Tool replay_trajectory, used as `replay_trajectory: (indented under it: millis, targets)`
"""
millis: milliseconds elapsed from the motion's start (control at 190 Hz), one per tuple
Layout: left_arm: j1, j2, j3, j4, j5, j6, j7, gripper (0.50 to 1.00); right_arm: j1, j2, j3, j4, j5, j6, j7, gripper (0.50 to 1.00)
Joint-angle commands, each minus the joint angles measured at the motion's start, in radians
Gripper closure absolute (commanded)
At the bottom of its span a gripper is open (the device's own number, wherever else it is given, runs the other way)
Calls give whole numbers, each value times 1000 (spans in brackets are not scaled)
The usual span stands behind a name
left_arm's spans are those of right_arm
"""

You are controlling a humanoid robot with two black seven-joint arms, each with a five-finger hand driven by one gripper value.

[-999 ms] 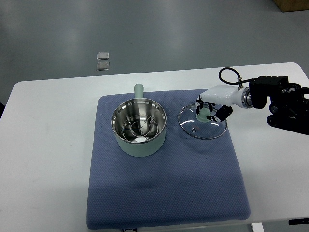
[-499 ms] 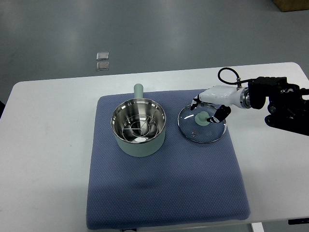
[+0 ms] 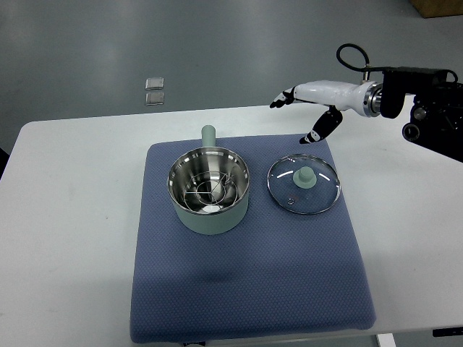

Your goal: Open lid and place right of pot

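Released glass lid (image 3: pixel 303 186), hand (image 3: pixel 307 108) lifted

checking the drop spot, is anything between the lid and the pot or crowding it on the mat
Nothing visible. The lid lies flat on the mat, right of the pot, apart from it. The right robot hand is open above it.

A white table (image 3: pixel 79 217) with rounded corners stands on a grey floor (image 3: pixel 217 43). A blue textured mat (image 3: pixel 246 289) covers its middle, reaching the near edge. On the mat, an open pale green pot (image 3: pixel 209 191) sits left of a glass lid (image 3: pixel 303 185), the two just apart.
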Motion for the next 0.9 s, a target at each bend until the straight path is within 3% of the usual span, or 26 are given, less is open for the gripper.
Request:
replay_trajectory:
  millis: [0,89,105,221,226,289,478,489,731,894]
  targets:
    - [0,0,0,0,0,0,0,500,-85,14,206,-20,40,22,-43,660]
    - [0,0,0,0,0,0,0,500,-128,33,287,-27,40,22,-66,660]
    - [0,0,0,0,0,0,0,500,-192,65,402,-40,40,23,-82,662]
    - [0,0,0,0,0,0,0,500,-248,105,509,-50,40,25,-91,662]
    - [0,0,0,0,0,0,0,500,-290,134,590,-60,42,25,-106,662]
    - [0,0,0,0,0,0,0,500,-346,174,681,-67,55,25,-122,662]
    - [0,0,0,0,0,0,0,500,-418,248,831,-72,106,25,-143,662]
    - [0,0,0,0,0,0,0,500,-453,287,903,-72,141,11,-154,666]
    - [0,0,0,0,0,0,0,500,-551,436,1138,-77,239,-67,-171,668]
    - [0,0,0,0,0,0,0,500,-631,513,1287,-77,270,-47,-169,658]
